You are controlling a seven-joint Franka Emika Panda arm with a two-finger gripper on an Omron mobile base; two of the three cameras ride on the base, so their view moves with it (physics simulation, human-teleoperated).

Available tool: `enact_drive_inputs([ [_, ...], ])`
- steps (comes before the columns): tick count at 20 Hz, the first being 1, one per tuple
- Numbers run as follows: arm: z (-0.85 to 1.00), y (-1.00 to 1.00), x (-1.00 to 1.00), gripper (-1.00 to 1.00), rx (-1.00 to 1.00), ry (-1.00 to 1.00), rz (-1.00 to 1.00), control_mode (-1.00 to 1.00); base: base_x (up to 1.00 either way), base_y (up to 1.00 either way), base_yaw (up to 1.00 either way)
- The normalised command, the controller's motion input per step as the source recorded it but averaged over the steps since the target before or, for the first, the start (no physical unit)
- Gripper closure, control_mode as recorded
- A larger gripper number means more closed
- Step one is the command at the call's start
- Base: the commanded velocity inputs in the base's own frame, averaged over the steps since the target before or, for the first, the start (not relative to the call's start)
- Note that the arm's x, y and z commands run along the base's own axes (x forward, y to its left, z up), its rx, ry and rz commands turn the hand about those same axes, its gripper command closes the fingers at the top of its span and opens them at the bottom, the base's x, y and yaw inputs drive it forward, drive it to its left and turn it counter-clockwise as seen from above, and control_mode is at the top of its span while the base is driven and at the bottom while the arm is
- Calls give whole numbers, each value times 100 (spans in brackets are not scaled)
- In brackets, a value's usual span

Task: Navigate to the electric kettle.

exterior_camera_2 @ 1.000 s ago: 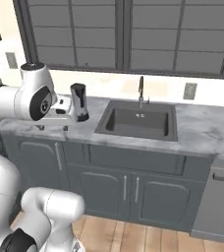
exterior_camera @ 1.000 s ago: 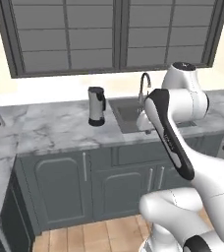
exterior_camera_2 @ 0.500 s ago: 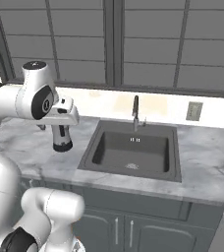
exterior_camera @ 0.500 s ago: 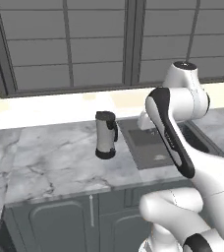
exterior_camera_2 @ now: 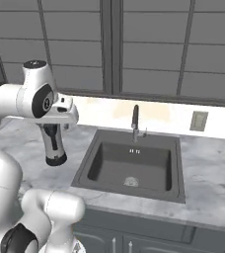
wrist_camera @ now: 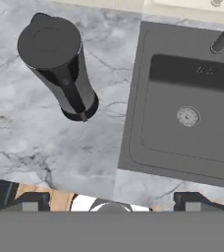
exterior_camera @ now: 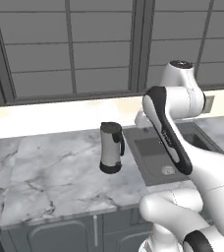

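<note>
**Kettle stands upright beside the sink**

Nearest to us, the dark cabinet doors (exterior_camera: pixel 60 236) run below the front edge of the marble counter (exterior_camera: pixel 45 177). In the hand view the gripper (wrist_camera: pixel 109 202) shows two dark fingertips (wrist_camera: pixel 30 201) at the bottom of the frame, set far apart with nothing between them, so we read the pincer as wide and holding nothing.

A little farther in, the electric kettle (exterior_camera: pixel 111 146) stands upright on the counter, just left of the sink (exterior_camera: pixel 153 172) and apart from its rim. We see its grey metal body, dark lid, round dark base and black handle, the handle turned toward the sink. From the right base camera the kettle (exterior_camera_2: pixel 54 146) sits partly behind the arm's white upper link. From the hand camera we look down on its closed lid (wrist_camera: pixel 49 42); what it holds we cannot tell.

The sink basin (exterior_camera_2: pixel 134 165) is dark grey, with a round drain (wrist_camera: pixel 188 116) at its floor and no objects in it. At its back edge rises the dark faucet (exterior_camera_2: pixel 135 121). Farther still, a wall outlet (exterior_camera_2: pixel 199 121) sits right of the faucet, under the grey-paned windows (exterior_camera_2: pixel 134 44).
</note>
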Motion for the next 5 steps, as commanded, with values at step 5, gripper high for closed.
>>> enact_drive_inputs([
  [5,0,60,31,-100,0,0,10,-100,0,0,0],
])
